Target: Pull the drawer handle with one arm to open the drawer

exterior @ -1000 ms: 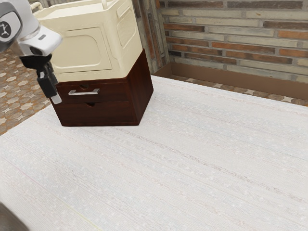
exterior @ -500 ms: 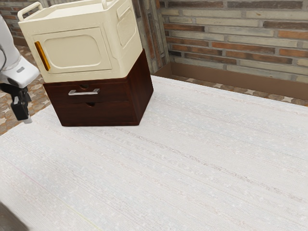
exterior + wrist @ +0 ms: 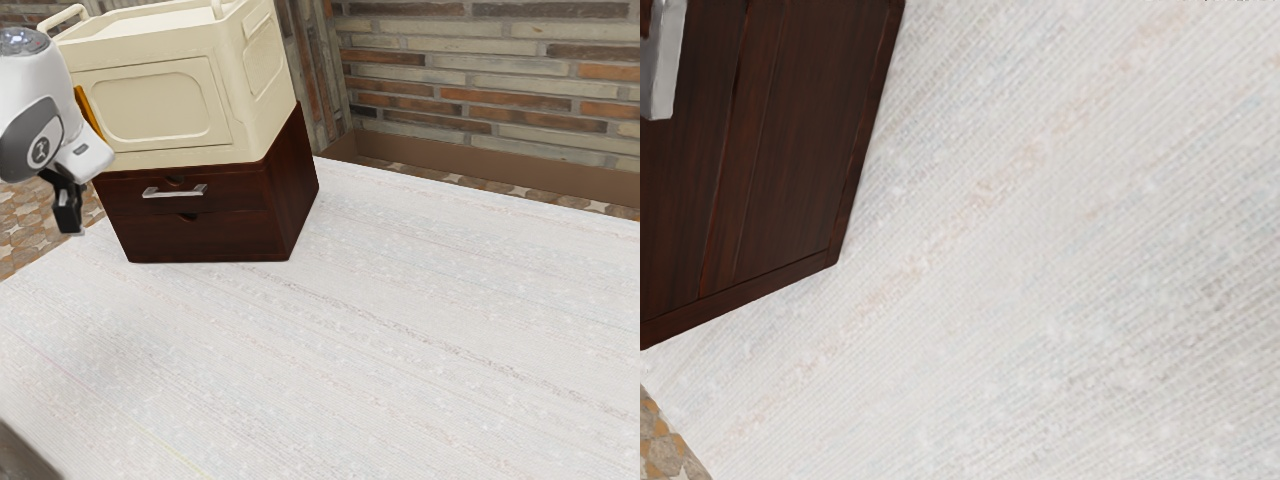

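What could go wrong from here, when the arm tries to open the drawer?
The arm is to the exterior view's left of the handle, so it may miss it. The cream box rests on the wooden cabinet and might shift during a pull. The cabinet itself might slide along the table.

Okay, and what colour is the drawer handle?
Silvery grey; the handle shows best in the exterior view.

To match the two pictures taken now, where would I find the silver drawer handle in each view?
Exterior view: toward its left, the handle is on the upper drawer front, below the cream box.
Wrist view: the handle is partly cut off at the picture's edge, against dark wood.
Shared landmark: the dark wooden cabinet.
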`<state>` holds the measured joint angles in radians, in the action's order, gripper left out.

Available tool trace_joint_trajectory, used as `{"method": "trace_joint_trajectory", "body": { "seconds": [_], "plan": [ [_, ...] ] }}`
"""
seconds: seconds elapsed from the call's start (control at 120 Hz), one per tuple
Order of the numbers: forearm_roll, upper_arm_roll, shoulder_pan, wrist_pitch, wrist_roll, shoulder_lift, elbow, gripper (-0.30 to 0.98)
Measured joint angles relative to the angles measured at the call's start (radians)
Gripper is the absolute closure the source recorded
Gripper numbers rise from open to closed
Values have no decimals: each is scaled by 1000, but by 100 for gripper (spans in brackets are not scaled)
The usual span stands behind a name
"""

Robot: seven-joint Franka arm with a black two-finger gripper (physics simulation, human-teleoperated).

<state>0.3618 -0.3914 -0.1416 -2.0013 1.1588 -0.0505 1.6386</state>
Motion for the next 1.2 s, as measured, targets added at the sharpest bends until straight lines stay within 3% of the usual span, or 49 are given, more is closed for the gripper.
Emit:
{"method": "trace_joint_trajectory", "body": {
  "seconds": [0.342,1.2],
  "plan": [
    [14,1,-46,-103,38,-133,-77,0],
    [-18,15,-20,-215,74,-225,-94,0]
  ]
}}
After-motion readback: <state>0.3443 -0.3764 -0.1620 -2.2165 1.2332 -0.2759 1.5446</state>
